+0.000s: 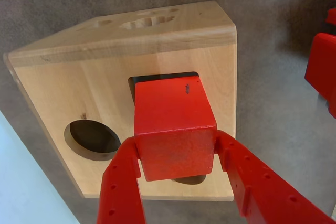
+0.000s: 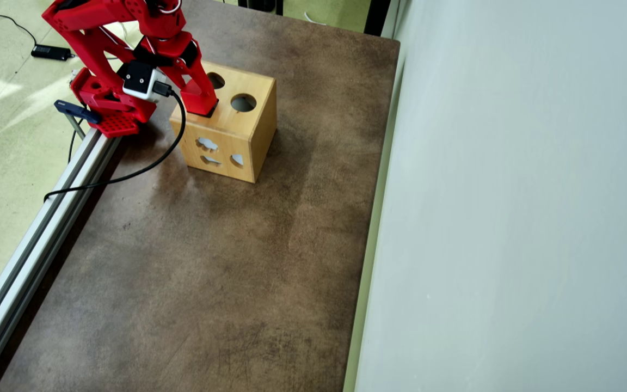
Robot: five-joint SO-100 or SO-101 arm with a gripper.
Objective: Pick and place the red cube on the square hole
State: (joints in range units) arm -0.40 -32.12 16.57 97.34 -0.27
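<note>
End effector: in the wrist view the red end effector was nearest the camera, its two fingers pinching the red cube from either side.
Red cube: the red cube was held between those fingers, its far end just short of the far edge of the square hole; a small dark mark showed on its upper face.
Square hole: only a dark strip of the square hole showed, along the cube's far edge and left corner; the rest was covered by the cube.
Round hole: the round hole lay in the same face, left of the cube in the wrist view.
Third opening: a sliver of another cut-out showed just under the cube; its shape could not be told there.
Wooden box: the light wooden box stood on the brown worktop, with small shaped cut-outs in its side face.
Arm: in the overhead view the red arm reached over the box top from the left, a black cable trailing across the worktop.
Rail: a metal rail ran along the worktop's left edge.
</note>
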